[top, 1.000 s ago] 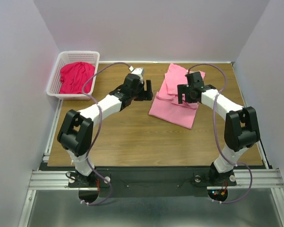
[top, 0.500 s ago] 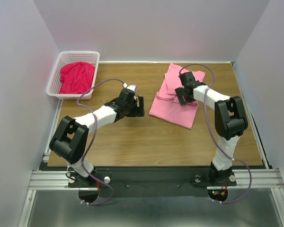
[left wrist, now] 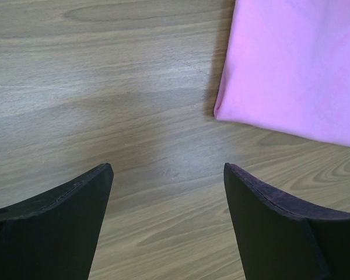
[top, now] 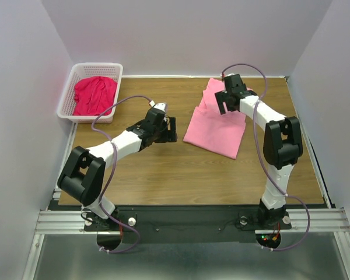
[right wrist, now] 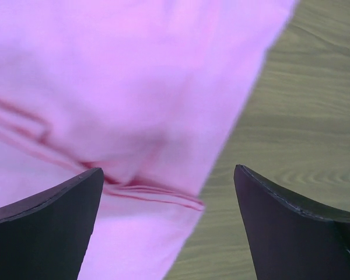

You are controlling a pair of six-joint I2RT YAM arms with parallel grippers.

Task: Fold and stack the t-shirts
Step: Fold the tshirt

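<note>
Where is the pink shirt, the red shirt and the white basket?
Light pink cotton t-shirt (top: 214,129): top view, middle of the flat cloth.
Crimson red t-shirt (top: 93,96): top view, middle of the crumpled heap.
White plastic lattice basket (top: 66,100): top view, its left wall.

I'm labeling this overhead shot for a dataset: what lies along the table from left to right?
White basket holding the crimson t-shirt → left pincer → pink t-shirt.
</note>
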